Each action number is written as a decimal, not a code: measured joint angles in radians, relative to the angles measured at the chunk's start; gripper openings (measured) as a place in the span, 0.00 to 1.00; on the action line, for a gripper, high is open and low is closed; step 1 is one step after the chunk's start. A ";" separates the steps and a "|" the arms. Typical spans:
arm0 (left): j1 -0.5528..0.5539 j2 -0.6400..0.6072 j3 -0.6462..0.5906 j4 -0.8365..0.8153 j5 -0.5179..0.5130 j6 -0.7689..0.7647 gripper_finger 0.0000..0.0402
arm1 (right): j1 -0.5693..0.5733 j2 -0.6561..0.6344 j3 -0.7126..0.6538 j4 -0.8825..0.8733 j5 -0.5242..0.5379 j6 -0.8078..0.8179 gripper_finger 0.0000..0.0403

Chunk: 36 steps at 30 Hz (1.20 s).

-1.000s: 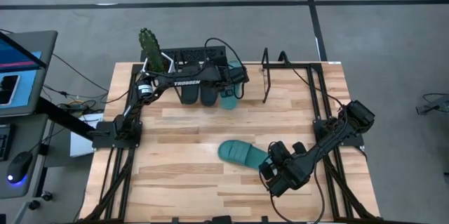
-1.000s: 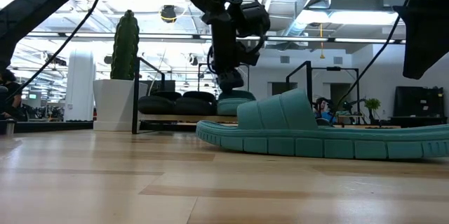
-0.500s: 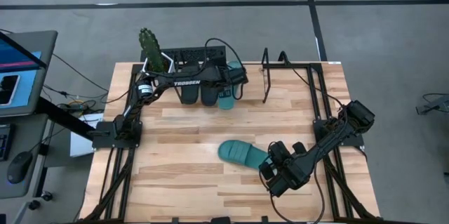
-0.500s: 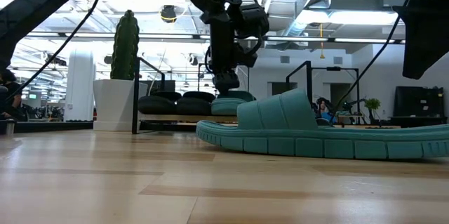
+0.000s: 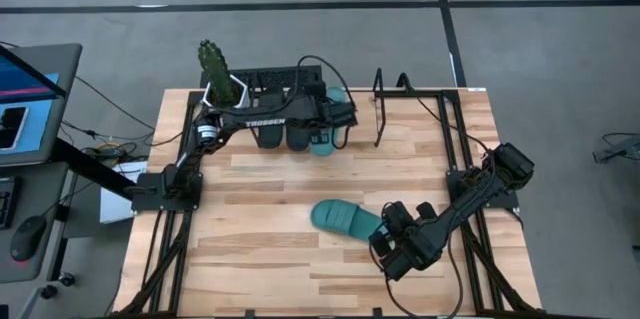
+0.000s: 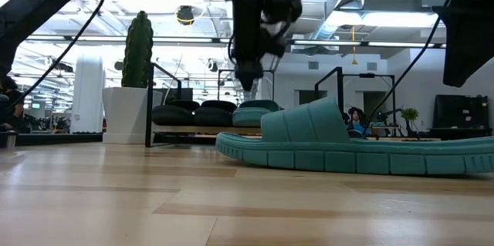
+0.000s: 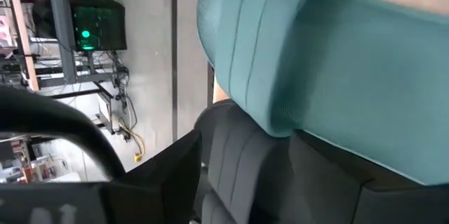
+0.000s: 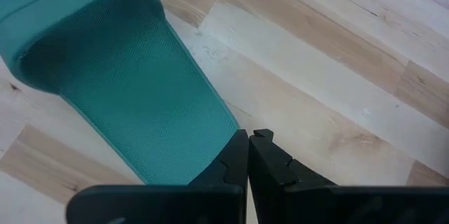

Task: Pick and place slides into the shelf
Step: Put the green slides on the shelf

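Two black slides (image 5: 282, 135) and one teal slide (image 5: 322, 142) lie side by side on the low black rod shelf (image 5: 385, 109) at the table's far edge. In the low view this teal slide (image 6: 255, 112) lies flat beside the black pair (image 6: 193, 113). My left gripper (image 6: 248, 76) hangs just above it, and its wrist view fills with the teal strap (image 7: 316, 62). The second teal slide (image 5: 345, 219) lies sole-down on the table. My right gripper (image 8: 249, 140) is shut, above the table at that slide's heel end (image 8: 203, 147). My right gripper's shut fingertips (image 8: 238, 147) hang well above the heel end of the teal slide on the table. The slide lies flat on the wood.
A cactus in a white pot (image 5: 215, 67) stands at the shelf's left end. The shelf's upright looped end (image 6: 340, 92) rises at its right end. Black arm frames run along both table sides. Bare wood (image 5: 260, 189) lies between the shelf and the near slide.
My left gripper has risen off the teal slide on the shelf and shifted slightly toward the table's right. That slide has settled flat beside the black pair. The right arm and the slide on the table have kept still.
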 joint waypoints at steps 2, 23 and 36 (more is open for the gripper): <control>-0.014 0.000 0.045 -0.053 0.001 -0.018 0.51 | 0.003 0.000 0.000 0.000 0.000 0.000 0.00; -0.208 -0.283 0.182 -0.485 0.555 -0.409 0.51 | 0.200 0.000 0.000 0.057 0.215 -0.202 0.00; -0.538 -0.754 -0.342 -0.243 0.219 -1.047 0.51 | 0.168 0.001 -0.001 0.074 0.426 -0.325 0.00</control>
